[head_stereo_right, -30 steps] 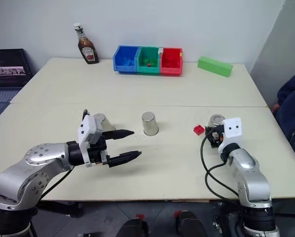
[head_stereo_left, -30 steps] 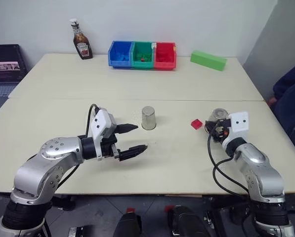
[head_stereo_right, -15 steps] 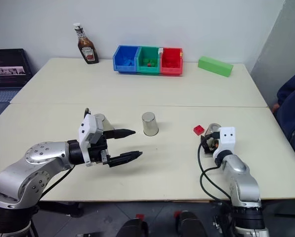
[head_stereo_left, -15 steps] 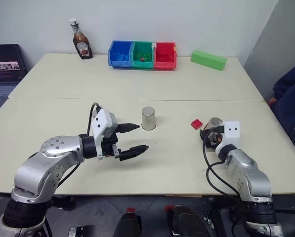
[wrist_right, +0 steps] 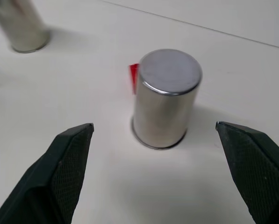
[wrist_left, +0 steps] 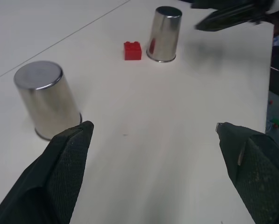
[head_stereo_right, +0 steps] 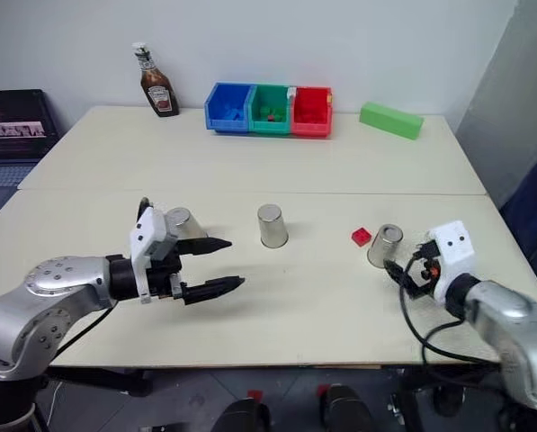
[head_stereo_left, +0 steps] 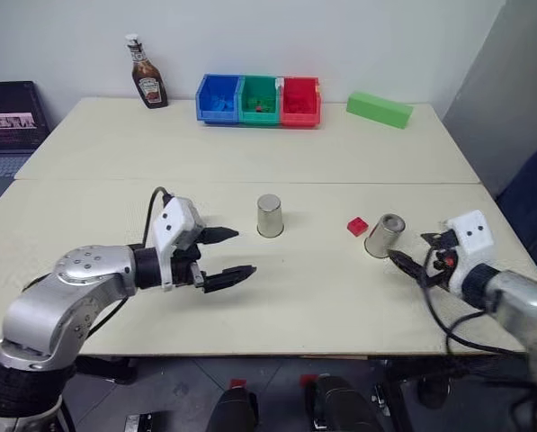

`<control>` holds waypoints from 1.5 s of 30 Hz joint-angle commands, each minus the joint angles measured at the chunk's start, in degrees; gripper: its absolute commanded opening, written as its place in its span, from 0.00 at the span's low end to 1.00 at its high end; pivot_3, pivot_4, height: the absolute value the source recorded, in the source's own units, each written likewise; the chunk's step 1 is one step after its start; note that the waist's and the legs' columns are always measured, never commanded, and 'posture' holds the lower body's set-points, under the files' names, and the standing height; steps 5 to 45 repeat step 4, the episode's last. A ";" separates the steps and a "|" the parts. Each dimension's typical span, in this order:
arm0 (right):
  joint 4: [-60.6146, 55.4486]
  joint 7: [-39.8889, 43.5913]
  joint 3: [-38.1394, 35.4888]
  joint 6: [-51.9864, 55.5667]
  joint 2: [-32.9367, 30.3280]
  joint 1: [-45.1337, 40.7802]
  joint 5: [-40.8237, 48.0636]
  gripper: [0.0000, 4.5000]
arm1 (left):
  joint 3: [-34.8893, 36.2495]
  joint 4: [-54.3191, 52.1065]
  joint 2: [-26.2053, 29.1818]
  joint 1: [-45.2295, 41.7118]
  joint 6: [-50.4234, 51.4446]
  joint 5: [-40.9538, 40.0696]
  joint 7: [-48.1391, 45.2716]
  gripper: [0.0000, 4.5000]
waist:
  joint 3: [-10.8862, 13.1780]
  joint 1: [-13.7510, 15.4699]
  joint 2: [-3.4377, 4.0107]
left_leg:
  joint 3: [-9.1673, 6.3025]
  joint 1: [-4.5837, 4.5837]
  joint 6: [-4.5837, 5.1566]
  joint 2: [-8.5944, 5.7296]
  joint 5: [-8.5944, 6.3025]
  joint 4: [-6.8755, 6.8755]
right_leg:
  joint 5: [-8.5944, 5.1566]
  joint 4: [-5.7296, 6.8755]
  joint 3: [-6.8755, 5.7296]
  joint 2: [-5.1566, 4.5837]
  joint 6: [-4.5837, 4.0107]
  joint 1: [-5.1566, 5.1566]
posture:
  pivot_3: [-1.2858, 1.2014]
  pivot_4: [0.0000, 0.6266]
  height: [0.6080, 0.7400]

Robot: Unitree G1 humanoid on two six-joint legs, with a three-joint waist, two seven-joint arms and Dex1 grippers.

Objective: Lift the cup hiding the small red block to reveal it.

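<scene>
A: Where is the tiny bright red cube block at this point?

B: Out in the open on the pale cream table, right of centre. A small shiny silver metal cup stands upside down just beside it, on the side toward the right arm. The two are close, but I cannot tell whether they touch.

A: And the right gripper?

B: Its two black fingers are spread wide with nothing between them. It sits near that cup, apart from it, pointing at it. In the right wrist view the cup stands upright on its rim between the two fingers, with a sliver of red showing behind its edge.

A: The left gripper?

B: Also spread wide and empty, hovering over the table's left half. A second inverted silver cup stands in the middle of the table, just beyond its fingertips. A third silver cup sits behind the left wrist.

A: Anything else on the table?

B: Along the far edge stand a brown sauce bottle, a row of blue, green and red plastic bins, and a long green block.
</scene>
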 commanded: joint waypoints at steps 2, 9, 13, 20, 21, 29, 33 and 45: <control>1.80 3.64 -3.00 1.82 -3.40 -3.62 4.89 0.99 | 4.67 0.60 1.63 -0.34 1.53 -1.54 0.70 1.00 | 0.01 0.02 -0.01 | 0.01 0.03 0.00 -0.01 0.00 -0.01 | -0.01 -0.02 0.00 0.01 -0.01 0.03 | 0.52 0.24 1.00; 2.56 3.27 -2.03 1.13 -3.44 -4.10 4.70 0.99 | 4.95 1.33 1.88 -0.26 1.50 -1.31 0.55 1.00 | 0.00 0.09 -0.02 | 0.00 0.03 0.00 -0.02 0.00 -0.01 | -0.01 -0.06 -0.01 0.01 -0.01 0.04 | 0.52 0.24 1.00; 2.56 3.27 -2.03 1.13 -3.44 -4.10 4.70 0.99 | 4.95 1.33 1.88 -0.26 1.50 -1.31 0.55 1.00 | 0.00 0.09 -0.02 | 0.00 0.03 0.00 -0.02 0.00 -0.01 | -0.01 -0.06 -0.01 0.01 -0.01 0.04 | 0.52 0.24 1.00; 2.56 3.27 -2.03 1.13 -3.44 -4.10 4.70 0.99 | 4.95 1.33 1.88 -0.26 1.50 -1.31 0.55 1.00 | 0.00 0.09 -0.02 | 0.00 0.03 0.00 -0.02 0.00 -0.01 | -0.01 -0.06 -0.01 0.01 -0.01 0.04 | 0.52 0.24 1.00; 2.56 3.27 -2.03 1.13 -3.44 -4.10 4.70 0.99 | 4.95 1.33 1.88 -0.26 1.50 -1.31 0.55 1.00 | 0.00 0.09 -0.02 | 0.00 0.03 0.00 -0.02 0.00 -0.01 | -0.01 -0.06 -0.01 0.01 -0.01 0.04 | 0.52 0.24 1.00; 2.56 3.27 -2.03 1.13 -3.44 -4.10 4.70 0.99 | 4.95 1.33 1.88 -0.26 1.50 -1.31 0.55 1.00 | 0.00 0.09 -0.02 | 0.00 0.03 0.00 -0.02 0.00 -0.01 | -0.01 -0.06 -0.01 0.01 -0.01 0.04 | 0.52 0.24 1.00; 2.56 3.27 -2.03 1.13 -3.44 -4.10 4.70 0.99 | 4.95 1.33 1.88 -0.26 1.50 -1.31 0.55 1.00 | 0.00 0.09 -0.02 | 0.00 0.03 0.00 -0.02 0.00 -0.01 | -0.01 -0.06 -0.01 0.01 -0.01 0.04 | 0.52 0.24 1.00; 2.56 3.27 -2.03 1.13 -3.44 -4.10 4.70 0.99 | 4.95 1.33 1.88 -0.26 1.50 -1.31 0.55 1.00 | 0.00 0.09 -0.02 | 0.00 0.03 0.00 -0.02 0.00 -0.01 | -0.01 -0.06 -0.01 0.01 -0.01 0.04 | 0.52 0.24 1.00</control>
